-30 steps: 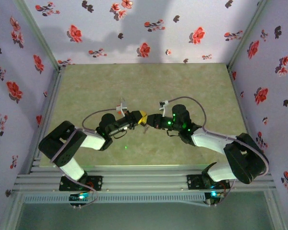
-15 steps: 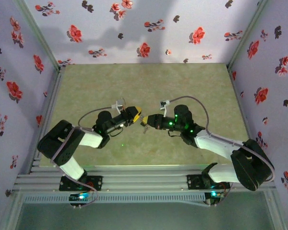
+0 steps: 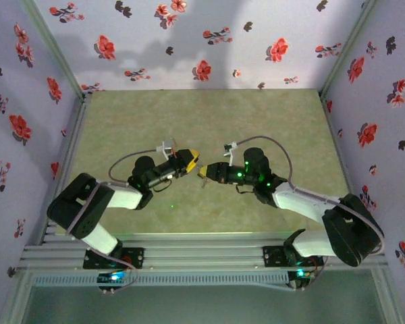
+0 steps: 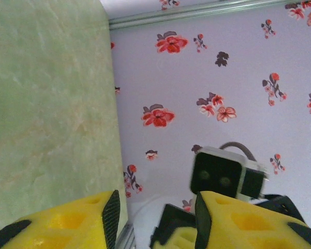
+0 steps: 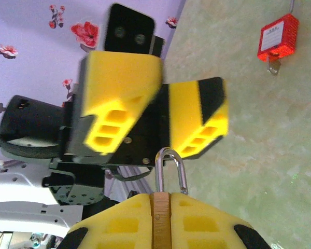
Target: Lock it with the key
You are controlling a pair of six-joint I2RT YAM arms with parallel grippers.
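Note:
My right gripper [image 5: 161,197] is shut on a brass padlock [image 5: 161,220], whose body is clamped edge-on between the yellow fingers. Its silver shackle [image 5: 171,166] sticks out forward; one leg enters the body and the other ends free beside it. My left gripper [image 5: 163,119] faces it from just beyond the shackle tip, open, with nothing between its fingers. In the top view the left gripper [image 3: 190,161] and right gripper [image 3: 206,173] meet tip to tip at mid-table, a small gap between them. The left wrist view shows the left gripper [image 4: 156,207] with its pads apart. A key sticks out of the red padlock.
A red padlock [image 5: 278,35] lies on the green table [image 3: 209,121] beyond the grippers. Floral walls [image 3: 189,40] close in the table at the back and on both sides. The right wrist camera [image 4: 220,176] sits straight ahead of the left fingers.
The left gripper was shut against the padlock a second ago. It has opened and drawn back slightly to the left. The right gripper still holds the padlock in about the same place.

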